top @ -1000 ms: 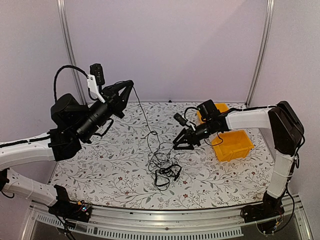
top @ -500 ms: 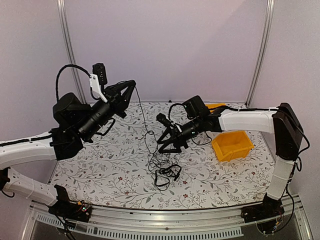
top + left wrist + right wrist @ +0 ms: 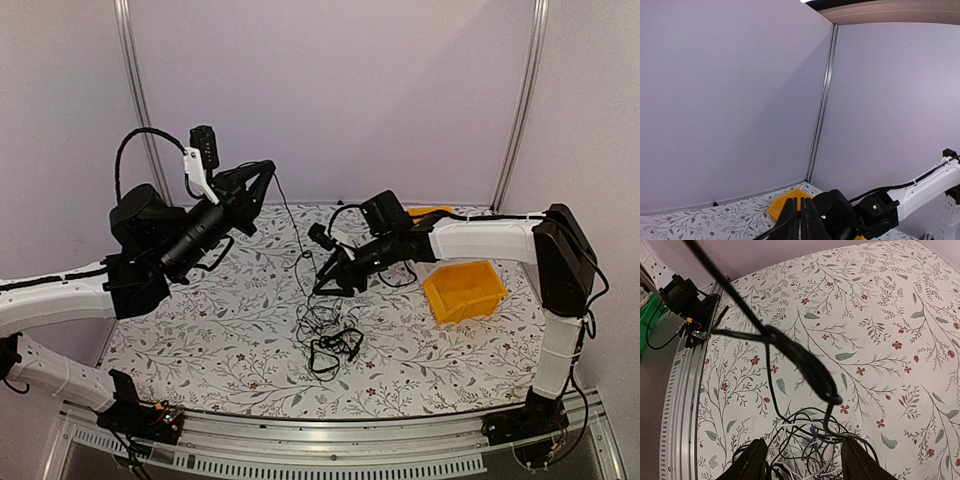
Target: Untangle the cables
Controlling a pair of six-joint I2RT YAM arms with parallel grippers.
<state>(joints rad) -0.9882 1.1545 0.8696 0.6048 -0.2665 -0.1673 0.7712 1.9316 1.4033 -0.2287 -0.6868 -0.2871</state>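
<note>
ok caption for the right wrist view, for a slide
Right gripper, jaws open, poised over the tangled cables on the floral table, one black strand stretched across the frame

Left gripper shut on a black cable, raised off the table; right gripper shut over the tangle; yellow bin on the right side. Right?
Not quite. The right gripper is open, not shut: the right wrist view shows its fingers apart over the tangle. The rest holds: left gripper shut on a black cable, raised; yellow bin on the right.
</note>
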